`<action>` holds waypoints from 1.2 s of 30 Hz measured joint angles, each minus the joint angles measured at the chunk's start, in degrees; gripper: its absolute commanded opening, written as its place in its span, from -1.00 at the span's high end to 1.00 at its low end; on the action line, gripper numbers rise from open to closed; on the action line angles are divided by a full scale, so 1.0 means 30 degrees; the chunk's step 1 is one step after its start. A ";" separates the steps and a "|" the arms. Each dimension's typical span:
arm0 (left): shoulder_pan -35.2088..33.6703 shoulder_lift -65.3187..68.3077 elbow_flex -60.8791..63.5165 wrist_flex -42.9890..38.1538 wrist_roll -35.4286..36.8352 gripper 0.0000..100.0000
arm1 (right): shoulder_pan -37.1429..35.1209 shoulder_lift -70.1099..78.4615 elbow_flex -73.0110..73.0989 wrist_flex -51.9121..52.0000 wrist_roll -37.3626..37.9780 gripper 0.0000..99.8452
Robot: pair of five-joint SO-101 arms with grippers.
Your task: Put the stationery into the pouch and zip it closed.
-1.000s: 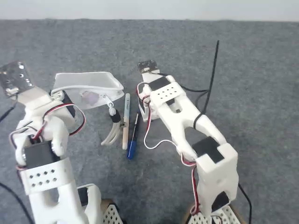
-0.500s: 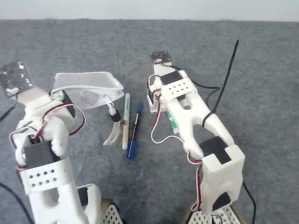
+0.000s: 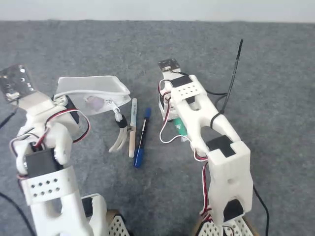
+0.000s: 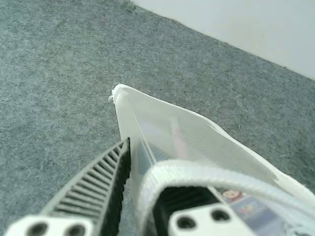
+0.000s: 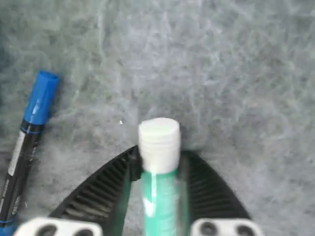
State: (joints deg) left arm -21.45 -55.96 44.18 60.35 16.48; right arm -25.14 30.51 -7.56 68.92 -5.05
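A translucent white pouch (image 3: 91, 91) hangs above the grey table at the left, open along its top. My left gripper (image 4: 132, 157) is shut on the pouch's rim (image 4: 197, 142). A white zip strap (image 3: 118, 135) dangles from the pouch. Beside the strap, a white pen (image 3: 132, 128) and a blue-capped marker (image 3: 141, 137) lie side by side on the table. My right gripper (image 5: 158, 164) is closing on a green stick with a white cap (image 5: 158, 142), lying on the table to the right of the marker (image 5: 29, 128). A bit of the green stick (image 3: 180, 129) shows under the right arm.
A black cable (image 3: 231, 78) rises behind the right arm. The two arm bases stand at the near edge. Bare grey carpet (image 3: 275, 98) stretches to the far side and to the right.
The right arm swung right, away from the pens, to the green stick, uncovering the marker's blue cap. The left arm and pouch stayed put.
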 measured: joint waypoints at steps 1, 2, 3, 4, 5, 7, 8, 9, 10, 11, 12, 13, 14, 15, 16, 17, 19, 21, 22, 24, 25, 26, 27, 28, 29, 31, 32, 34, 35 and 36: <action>0.0000 0.0000 0.0000 0.0000 0.0000 0.97 | -0.0117 0.0000 0.0000 0.0000 0.0000 0.95; 0.0000 0.0000 0.0000 0.0000 0.0000 0.97 | -0.0234 0.0000 0.0000 0.0000 0.0000 0.97; 0.0000 0.0000 0.0000 0.0000 0.0000 0.97 | -0.0352 0.0000 0.0000 0.0000 0.0000 0.99; 0.0000 0.0000 0.0000 0.0000 0.0000 0.97 | -0.0440 0.0000 0.0000 0.0147 0.0000 0.99; 0.0000 0.0000 0.0000 0.0000 0.0000 0.97 | -0.0527 -0.0088 0.0000 0.0322 0.0000 0.99; 0.0000 0.0000 0.0000 0.0000 0.0000 0.97 | -0.0733 -0.0498 0.0000 0.0850 0.0000 0.99; 0.0000 0.0000 0.0000 0.0000 0.0000 0.97 | -0.0879 -0.0908 0.0000 0.1172 0.0000 0.99; 0.0000 0.0000 0.0000 0.0000 0.0000 0.97 | -0.1055 -0.1377 0.0000 0.1495 0.0000 0.99; 0.0000 0.0000 0.0000 0.0000 0.0000 0.97 | -0.1260 -0.1934 0.0000 0.1934 0.0000 0.99; 0.0000 0.0000 0.0000 0.0000 0.0000 0.97 | -0.1465 -0.2491 0.0000 0.2344 0.0000 0.99; 0.0000 0.0000 0.0000 0.0000 0.0000 0.97 | -0.1700 -0.3077 0.0000 0.2813 0.0000 0.99; 0.0000 0.0000 0.0000 0.0000 0.0000 0.97 | -0.1963 -0.3634 0.0000 0.3341 0.0000 0.99; 0.0000 0.0000 0.0000 0.0000 0.0000 0.97 | -0.2286 -0.4220 0.0000 0.3839 0.0000 0.99; 0.0000 0.0000 0.0000 0.0000 0.0000 0.97 | -0.2637 -0.4835 0.0000 0.4308 0.0000 0.99; 0.0000 0.0000 0.0000 0.0000 0.0000 0.97 | -0.2960 -0.5392 0.0000 0.4777 0.0029 0.99; 0.0000 0.0000 0.0000 0.0000 0.0000 0.97 | -0.3282 -0.5978 0.0000 0.5245 0.0029 0.99; 0.0000 0.0000 0.0000 0.0000 0.0000 0.97 | -0.3956 -0.7062 0.0000 0.6007 0.0029 0.99; 0.0000 0.0000 0.0000 0.0000 0.0000 0.97 | -0.4484 -0.7912 0.0000 0.6711 0.0029 0.99; 0.0000 0.0000 0.0000 0.0000 0.0000 0.97 | -0.4747 -0.8322 0.0000 0.7004 0.0029 0.99; 0.0000 0.0000 0.0000 0.0000 0.0000 0.97 | -0.5216 -0.9084 0.0000 0.7648 0.0029 0.99; 0.0000 0.0000 0.0000 0.0000 0.0000 0.97 | -0.5480 -0.9436 0.0000 0.7912 0.0029 0.99; 0.0000 0.0000 0.0000 0.0000 0.0000 0.97 | -0.5802 -0.9788 0.0000 0.8176 0.0029 0.99; 0.0000 0.0000 0.0000 0.0000 0.0000 0.97 | -0.6095 -1.0110 0.0000 0.8410 0.0029 0.99; 0.0000 0.0000 0.0000 0.0000 0.0000 0.97 | -0.6418 -1.0432 0.0000 0.8615 0.0029 0.99; 0.0000 0.0000 0.0000 0.0000 0.0000 0.97 | -0.6711 -1.0784 0.0000 0.8733 0.0029 0.99; 0.0000 0.0000 0.0000 0.0000 0.0000 0.97 | -0.7267 -1.1722 0.0440 0.8703 0.0059 0.99; 0.0000 0.0000 0.0000 0.0000 0.0000 0.97 | -0.7531 -1.2337 0.0938 0.8440 0.0293 0.99; 0.0000 0.0000 0.0000 0.0000 0.0000 0.97 | -0.7941 -1.3685 0.2579 0.7443 0.1260 0.99; 0.0000 0.0000 0.0000 0.0000 0.0000 0.97 | -0.8088 -1.4418 0.3546 0.6711 0.1758 0.99; 0.0000 0.0000 0.0000 0.0000 0.0000 0.97 | -0.8176 -1.5267 0.4630 0.5831 0.2139 0.99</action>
State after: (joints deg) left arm -21.45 -55.96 44.18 60.35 16.48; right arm -49.67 -15.30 6.33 86.42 1.36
